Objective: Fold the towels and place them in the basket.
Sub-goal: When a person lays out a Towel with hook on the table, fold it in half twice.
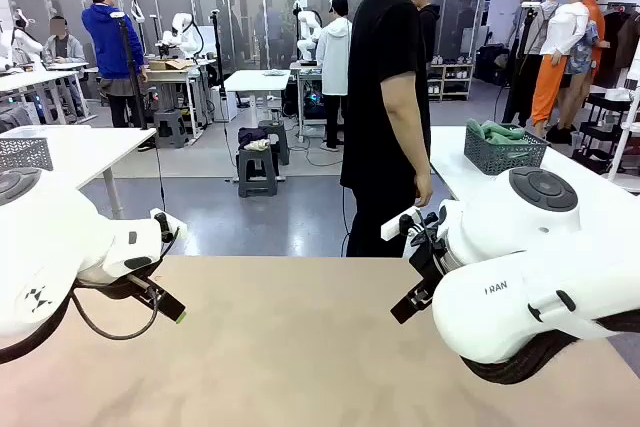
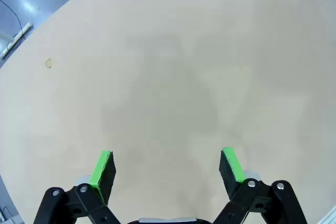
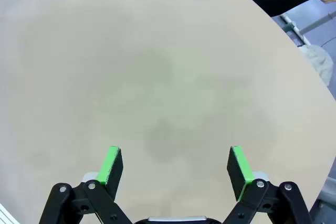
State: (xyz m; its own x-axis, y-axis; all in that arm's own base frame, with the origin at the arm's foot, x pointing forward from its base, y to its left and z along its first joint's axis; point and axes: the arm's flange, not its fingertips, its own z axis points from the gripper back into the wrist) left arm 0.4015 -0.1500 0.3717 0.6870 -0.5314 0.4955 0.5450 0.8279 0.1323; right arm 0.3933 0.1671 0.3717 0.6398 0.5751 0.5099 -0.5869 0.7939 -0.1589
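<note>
1. The towels (image 1: 497, 131) are showing as a mint-green heap lying in the basket (image 1: 505, 157). This dark grey mesh basket is sitting on a white table (image 1: 455, 172) at the robot's right, well apart from the desk (image 1: 300, 347). Whether a blue-grey towel is lying among them I cannot tell; the heap is too small in the front view.
2. Judging by the way the heap is slumping, the towels are going to be light, limp and rough-napped. They are unlikely to be slipping out of a pinch, but they will be sagging and falling open from any single hold.
3. The better hold is looking to be two corners of one short edge, one set of jaws on each. Pinching low should mean only one layer is being caught and the cloth is hanging flat for the fold.
4. The left jaws are standing wide apart, their green pads (image 2: 104, 167) facing each other above the bare beige top. They are holding nothing and touching nothing.
5. The right jaws are likewise gaping fully. Their pads (image 3: 111, 163) are hanging over the desk, with its rounded far edge in sight beyond them, and they are gripping nothing.
6. The person (image 1: 385, 97) is standing at the far side of the desk, one hand (image 1: 424, 190) hanging by the hip.
</note>
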